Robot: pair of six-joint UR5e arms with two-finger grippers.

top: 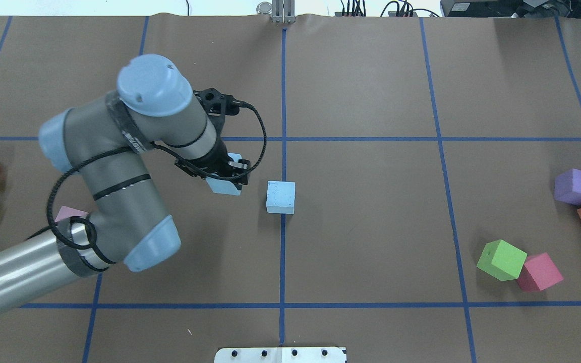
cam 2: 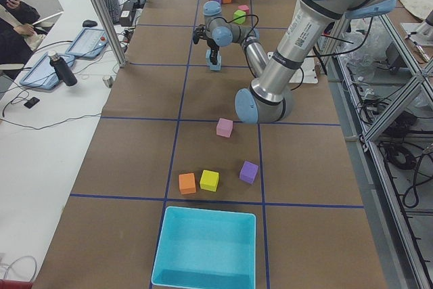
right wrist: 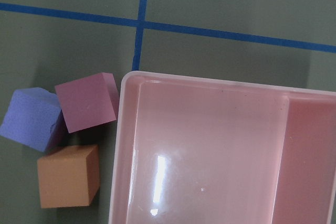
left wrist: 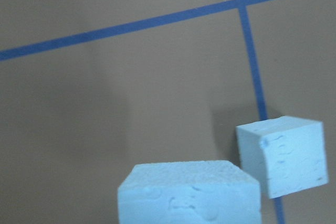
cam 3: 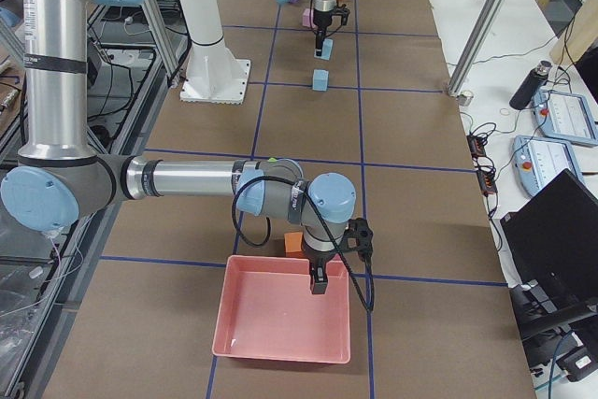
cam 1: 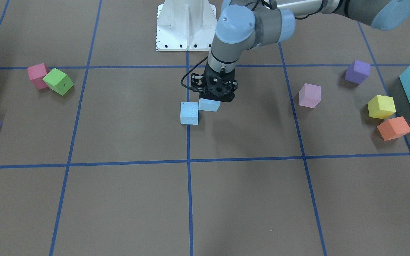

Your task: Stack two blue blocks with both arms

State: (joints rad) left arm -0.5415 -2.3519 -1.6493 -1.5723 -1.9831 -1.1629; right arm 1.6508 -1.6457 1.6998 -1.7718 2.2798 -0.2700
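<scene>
The worktop [top: 371, 227] is covered with brown paper and divided into large squares by blue tape lines [top: 283, 101]. Along one long side stands a white desk [cam 2: 40, 133] with a dark bottle [cam 2: 62, 69] and, it seems, flat control tablets [cam 2: 88, 42]. A metal post [cam 2: 103, 11] rises at its edge. The light is even and soft.

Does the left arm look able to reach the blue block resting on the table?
Probably yes: its end effector, holding the other blue block, hovers beside the resting block, nothing between.
</scene>
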